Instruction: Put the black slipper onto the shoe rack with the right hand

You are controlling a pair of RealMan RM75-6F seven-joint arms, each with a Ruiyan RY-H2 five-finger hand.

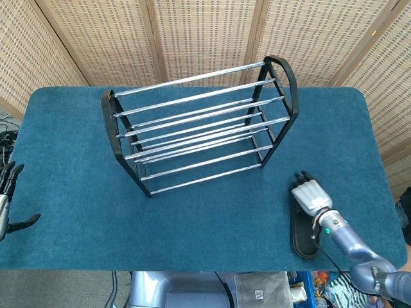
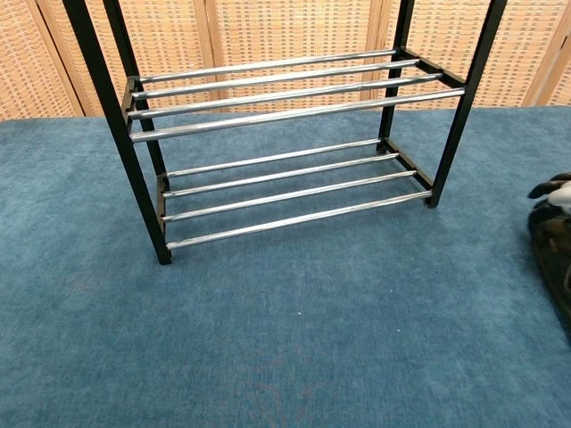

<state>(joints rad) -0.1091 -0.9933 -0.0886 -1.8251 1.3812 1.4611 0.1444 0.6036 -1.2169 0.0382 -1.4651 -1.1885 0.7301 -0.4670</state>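
The black slipper (image 1: pixel 303 236) lies on the blue table near its front right edge, and only its left rim (image 2: pixel 551 252) shows at the chest view's right border. My right hand (image 1: pixel 311 196) lies over the slipper's front part, fingers curled down around it, gripping it. A bit of that hand (image 2: pixel 558 191) peeks in at the chest view's right edge. The black and chrome shoe rack (image 1: pixel 199 128) stands mid-table with three tiers of bars (image 2: pixel 285 201), up and to the left of the slipper. My left hand (image 1: pixel 9 200) hangs off the table's left edge, fingers apart, holding nothing.
The blue carpeted table (image 1: pixel 192 218) is bordered by woven screens (image 1: pixel 205 32) at the back. Cables and boxes (image 1: pixel 270 292) lie on the floor below the front edge.
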